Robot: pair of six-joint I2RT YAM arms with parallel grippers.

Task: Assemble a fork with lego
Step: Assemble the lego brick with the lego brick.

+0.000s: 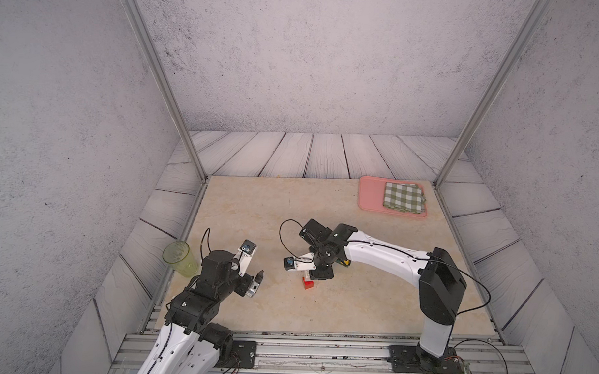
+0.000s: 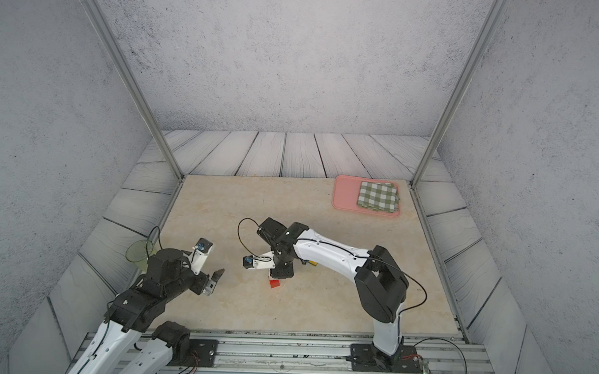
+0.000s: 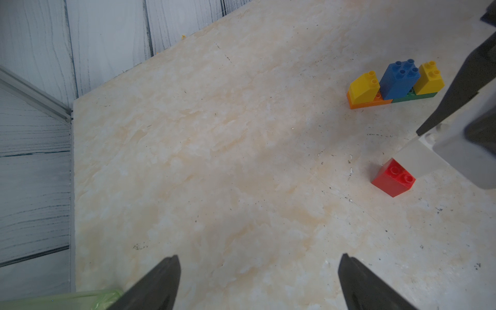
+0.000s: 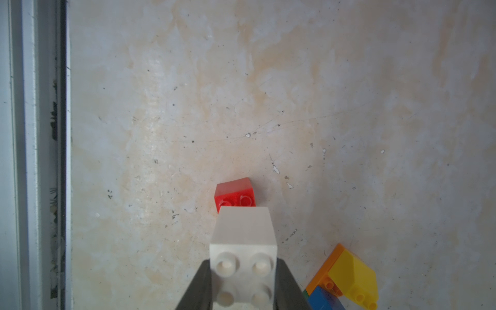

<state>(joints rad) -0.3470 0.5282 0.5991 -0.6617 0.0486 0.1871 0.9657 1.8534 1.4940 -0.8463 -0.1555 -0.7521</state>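
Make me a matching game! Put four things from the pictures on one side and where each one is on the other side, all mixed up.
Things:
1. white brick
2. red brick
3. blue brick
4. checked cloth

Places:
A. between two yellow bricks
B. on the pink tray
C. gripped in the right claw
D. straight on the table

Pairs: 1-C, 2-D, 3-A, 4-B
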